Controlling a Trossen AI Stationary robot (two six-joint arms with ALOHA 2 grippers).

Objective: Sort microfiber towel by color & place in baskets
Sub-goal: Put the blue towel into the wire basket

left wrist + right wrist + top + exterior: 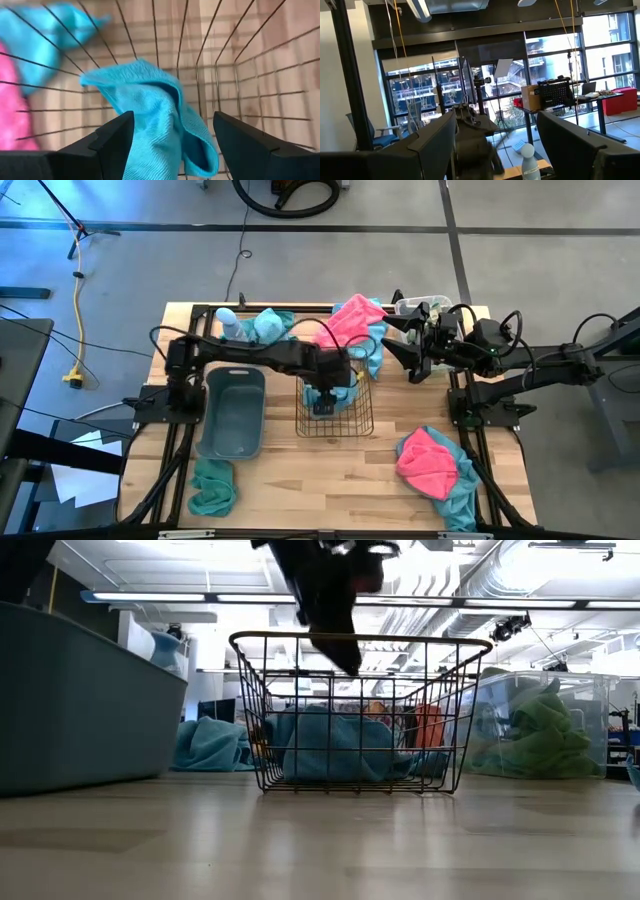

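3 containers sit on the table: a grey-blue oblong plastic tub (233, 412), a square copper wire basket (336, 408) holding 1 teal fuzzy towel (155, 120), and a clear plastic bin (545, 725) with 1 lime green towel (540, 735). The left gripper (172, 145) hangs over the wire basket, fingers wide and holding nothing. The right gripper (495, 145), fingers spread and empty, waits near the table's far right edge, with pink-and-teal towel heaps (435, 465) lying loose outside.

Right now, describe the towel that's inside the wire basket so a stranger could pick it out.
Start at the copper wire basket in the middle of the table, right of the grey-blue tub. The teal towel lies crumpled on its floor, under the left end effector, whose fingers are open. No other towel in view lies in the basket.
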